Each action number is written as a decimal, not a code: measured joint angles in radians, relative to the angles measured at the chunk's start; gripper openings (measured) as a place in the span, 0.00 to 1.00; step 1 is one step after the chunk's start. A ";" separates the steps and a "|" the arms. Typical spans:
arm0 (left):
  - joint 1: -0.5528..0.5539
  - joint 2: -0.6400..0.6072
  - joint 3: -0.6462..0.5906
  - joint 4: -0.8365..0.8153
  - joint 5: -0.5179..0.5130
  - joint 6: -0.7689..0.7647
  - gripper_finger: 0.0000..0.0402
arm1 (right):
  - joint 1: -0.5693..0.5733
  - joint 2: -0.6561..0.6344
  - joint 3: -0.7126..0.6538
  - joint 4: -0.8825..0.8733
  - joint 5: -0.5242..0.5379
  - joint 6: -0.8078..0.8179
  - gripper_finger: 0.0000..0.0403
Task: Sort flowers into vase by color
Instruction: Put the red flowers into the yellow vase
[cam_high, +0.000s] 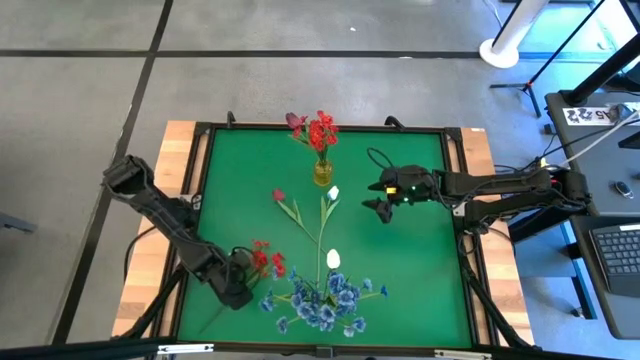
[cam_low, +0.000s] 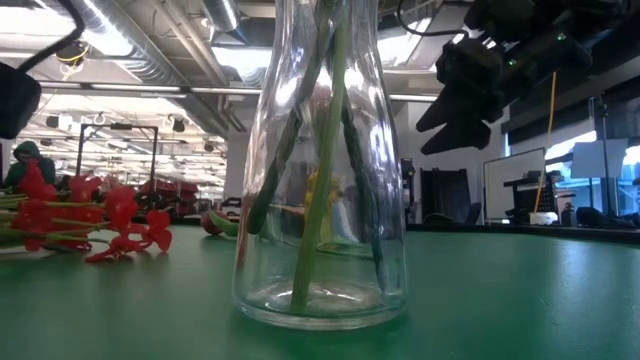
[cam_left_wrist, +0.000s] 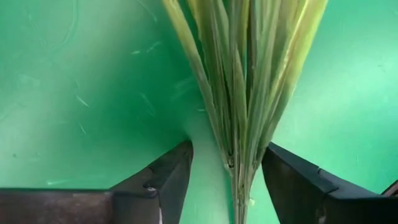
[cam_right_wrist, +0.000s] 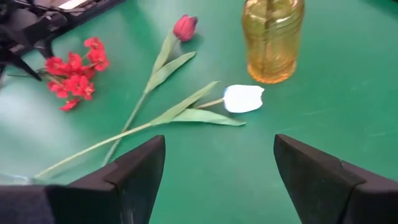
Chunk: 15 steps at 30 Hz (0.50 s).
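The left pincer (cam_high: 240, 280) is sitting low over the near left part of the green desk (cam_high: 420, 290), its fingers (cam_left_wrist: 168, 180) spread apart with a green leafy stem (cam_left_wrist: 239, 112) lying between them on the mat, not yet clamped. Its red flower cluster (cam_high: 266, 262) is lying just beside that pincer, and a bunch of blue flowers (cam_high: 325, 300) is standing in a clear glass vase close by at the near edge. The right pincer (cam_high: 378, 207) is hanging released and holding nothing, above the desk to the right of the vases (cam_high: 322, 172). The amber vase is standing upright toward the far edge, already carrying red blooms (cam_high: 320, 130). A white bud (cam_right_wrist: 244, 98) and a dark rosebud (cam_right_wrist: 185, 27) are lying flat on long thin stems near it.

From desk height the near vase is looking like clear smooth glass with green stems inside; the right wrist view is showing the far one amber-tinted. The mat is looking smooth and faintly scuffed.
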 joint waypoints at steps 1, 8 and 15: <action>0.012 0.000 0.000 -0.001 0.008 0.000 0.45 | 0.000 0.000 0.000 -0.001 0.007 -0.012 0.74; 0.088 -0.002 -0.004 -0.012 0.051 0.017 0.20 | 0.001 0.000 0.000 0.000 0.022 -0.019 0.74; 0.150 -0.059 -0.011 -0.034 -0.194 0.116 0.04 | 0.001 0.002 0.000 0.072 -0.035 0.022 0.74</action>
